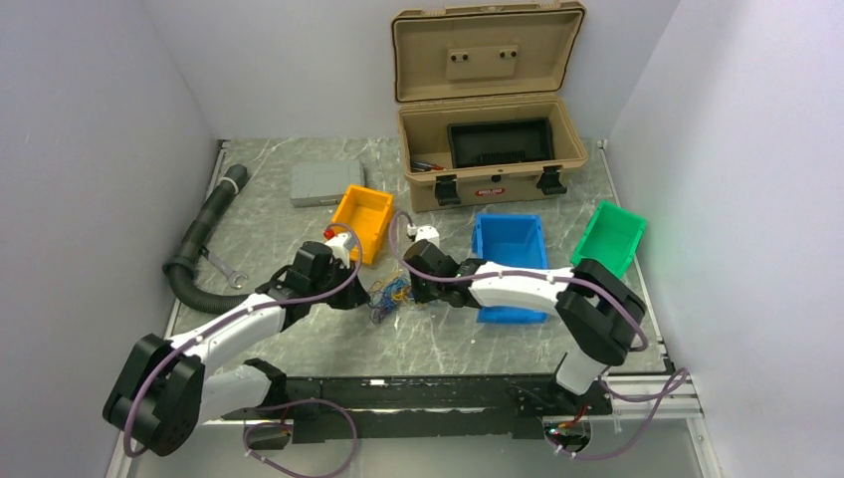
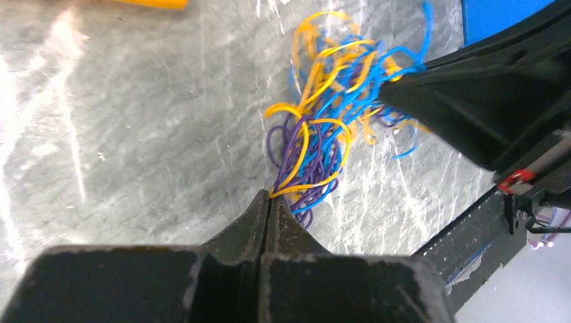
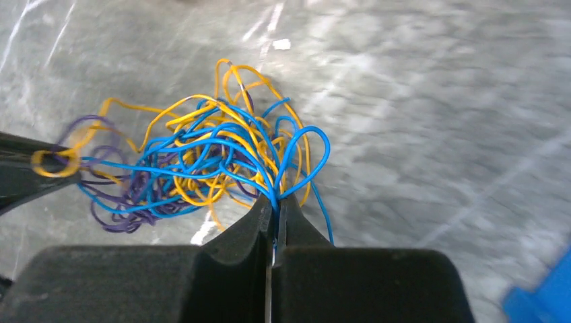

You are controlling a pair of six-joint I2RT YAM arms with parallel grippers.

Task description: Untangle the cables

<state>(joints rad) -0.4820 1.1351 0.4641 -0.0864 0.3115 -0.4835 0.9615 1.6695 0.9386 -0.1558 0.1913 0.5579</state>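
Two robot arms reach forward from the near edge of a grey marbled table (image 1: 299,349), meeting over a small tangle in the middle.

Nearest, in the left wrist view, the left gripper (image 2: 269,195) has its jaws pressed together. Yellow and purple strands of the cables (image 2: 330,114) are pinched at the very tips. The rest of the bundle spreads away from the tips, up and to the right, lying on the table. The dark body of the other arm's claw comes in from the right and meets the far side of the bundle.

In the right wrist view, the right gripper (image 3: 275,202) is also closed tight, with blue strands running into the seam between its fingertips. The cables (image 3: 202,161) fan out from the tips, up and to the left, in loops of blue, yellow and purple. At the left edge a yellow loop sits at the tip of the other claw.

From above, the cables (image 1: 388,296) lie on the table between the two claws, the left gripper (image 1: 356,291) touching their left side and the right gripper (image 1: 416,289) their right.

Just beyond stand an orange bin (image 1: 363,221), a blue bin (image 1: 511,249) under the right arm, and a green bin (image 1: 609,236), tilted, at the right. A wrench (image 1: 227,271) and a black corrugated hose (image 1: 199,244) lie at the left.

Farthest back are a flat grey box (image 1: 326,182) and a tan case (image 1: 488,149) with its lid raised.
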